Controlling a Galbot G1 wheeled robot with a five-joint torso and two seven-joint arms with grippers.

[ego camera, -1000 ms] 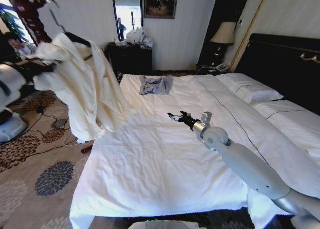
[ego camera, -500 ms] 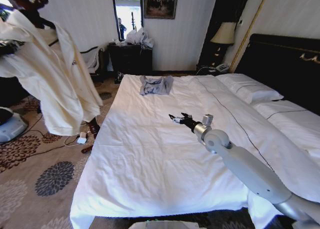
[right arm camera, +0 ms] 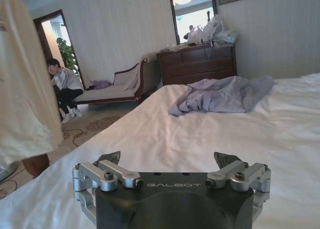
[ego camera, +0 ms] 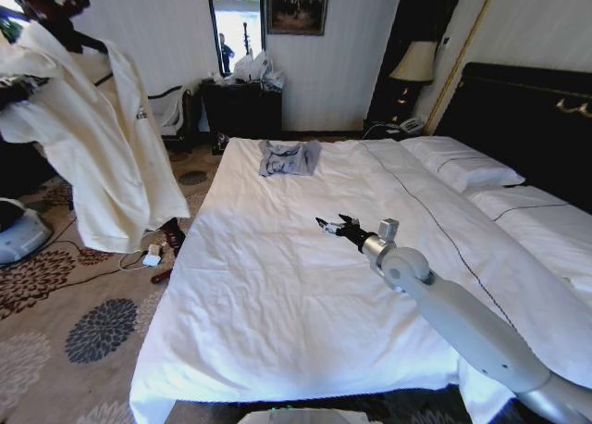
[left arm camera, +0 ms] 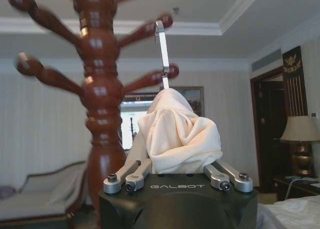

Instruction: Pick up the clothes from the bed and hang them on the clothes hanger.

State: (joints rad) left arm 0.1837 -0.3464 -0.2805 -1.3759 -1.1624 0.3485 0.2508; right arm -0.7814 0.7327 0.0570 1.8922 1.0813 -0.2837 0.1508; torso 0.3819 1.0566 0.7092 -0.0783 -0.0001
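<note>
the shirt [ego camera: 97, 146] is off the bed [ego camera: 277, 294] and up at the far left of head view, draped on the hanger [ego camera: 92, 44], hem loose over the carpet beside the bed edge. left wrist view has the bunched collar of the shirt [left arm camera: 177, 134] sitting between my left gripper [left arm camera: 177, 176] fingers, which look closed on the fabric, with the hanger's silver hook [left arm camera: 162, 54] sticking straight up right among the pegs of the wooden coat stand [left arm camera: 100, 104]. i can't tell if the hook is actually over a peg or just next to one; the stand is blurred here.

risk from here, my call: if i let go before the hook sits on a peg, hanger and shirt drop to the floor. the fabric is thin and slippery, so it could also slide off one shoulder of the hanger if i tilt it. the hook is close among several pegs, so a bump could knock it sideways or rock the stand. the long hem could snag on the stand's lower part.

right gripper [ego camera: 331, 226] is parked low over the middle of the bed, fingers [right arm camera: 227, 161] spread, holding nothing, not touching the duvet as far as i see. the small grey garment [ego camera: 289, 157] lies further up the bed, well apart from it, not my target. low risk there unless that arm dips and drags the duvet.
</note>
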